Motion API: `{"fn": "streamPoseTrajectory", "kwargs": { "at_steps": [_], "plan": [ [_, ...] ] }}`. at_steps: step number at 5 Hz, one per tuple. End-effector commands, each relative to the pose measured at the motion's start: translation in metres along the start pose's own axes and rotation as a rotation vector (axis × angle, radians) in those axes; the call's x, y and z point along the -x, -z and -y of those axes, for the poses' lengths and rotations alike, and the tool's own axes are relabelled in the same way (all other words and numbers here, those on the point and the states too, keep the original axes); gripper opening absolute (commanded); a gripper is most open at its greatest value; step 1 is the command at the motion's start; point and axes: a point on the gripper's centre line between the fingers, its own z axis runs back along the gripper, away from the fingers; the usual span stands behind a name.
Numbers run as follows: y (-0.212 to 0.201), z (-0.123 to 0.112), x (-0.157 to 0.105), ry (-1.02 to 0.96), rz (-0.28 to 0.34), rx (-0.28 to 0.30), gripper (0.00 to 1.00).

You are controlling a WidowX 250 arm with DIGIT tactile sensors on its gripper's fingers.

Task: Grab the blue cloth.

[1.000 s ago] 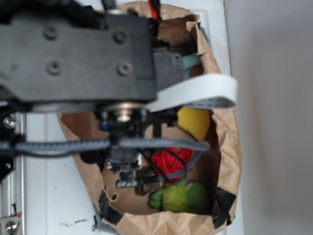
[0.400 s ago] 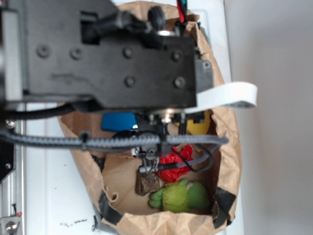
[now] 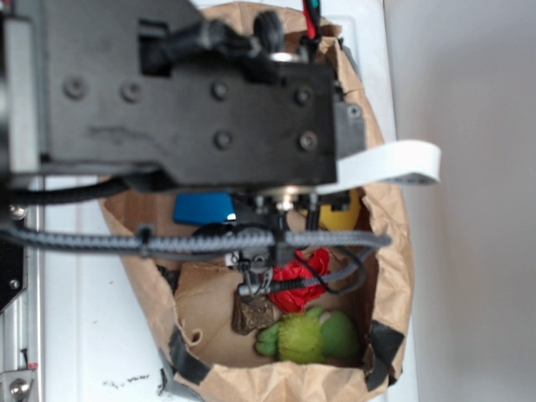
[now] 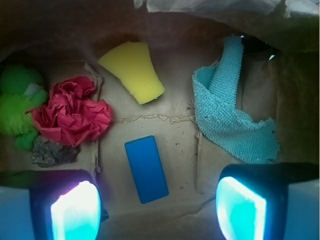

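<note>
My claw (image 4: pixel 155 210) hangs released over the bag's floor; the blue cloth (image 4: pixel 227 117) lies at two o'clock, slumped against the paper wall (image 4: pixel 295 75).

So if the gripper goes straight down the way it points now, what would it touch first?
Probably the flat bright blue rectangular block, which lies between the open fingers, not the pale teal terry cloth further right. Depth is unclear.
</note>
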Motion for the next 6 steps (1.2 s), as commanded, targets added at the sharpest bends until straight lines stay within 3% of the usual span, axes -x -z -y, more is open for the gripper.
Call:
{"fn": "streamPoseTrajectory", "kwargs": {
  "at_steps": [1, 2, 5, 6],
  "plan": [
    [0.010, -0.017, -0.025, 0.009, 0.059, -0.066, 1.00],
    [0.016, -0.026, -0.030, 0.063, 0.089, -0.032, 1.00],
    [0.029, -0.052, -0.041, 0.095, 0.005, -0.040, 1.00],
    [0.037, -0.057, -0.038, 0.108, 0.016, -0.060, 1.00]
  ]
}}
